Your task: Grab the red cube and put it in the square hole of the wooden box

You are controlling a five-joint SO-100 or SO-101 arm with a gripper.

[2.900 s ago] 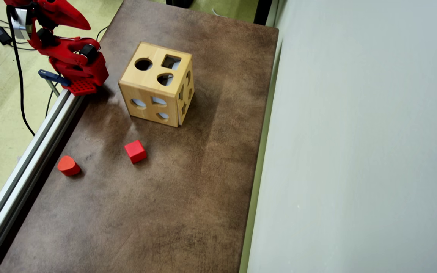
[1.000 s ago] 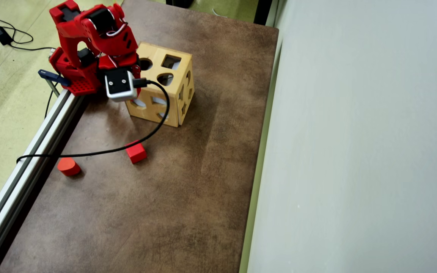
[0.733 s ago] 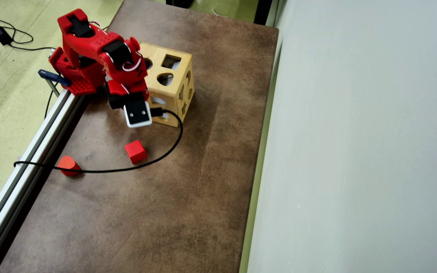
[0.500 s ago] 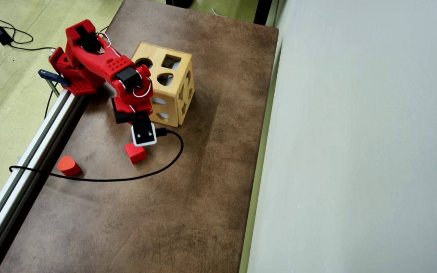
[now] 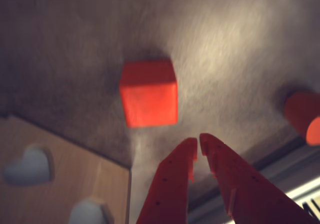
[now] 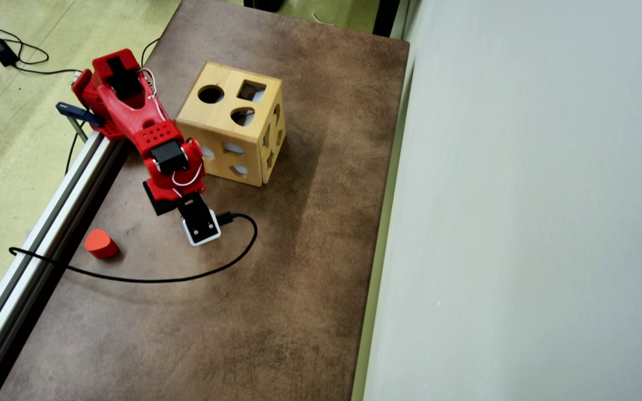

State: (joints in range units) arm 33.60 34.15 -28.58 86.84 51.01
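wrist view pretty dim and warm-tinted, slight motion blur on the table and blocks, red cube (image 5: 149, 93) soft-edged with a dark shadow behind it, bright patch upper right, overhead view sharp, evenly lit, soft shadow beside the wooden box (image 6: 230, 123)

The red arm (image 6: 148, 128) reaches from its base at the table's left edge, seen from overhead, out over the tabletop with its wrist bent downward. In the wrist view, the gripper (image 5: 198, 146) hangs above the surface, its two fingertips almost touching, holding nothing.
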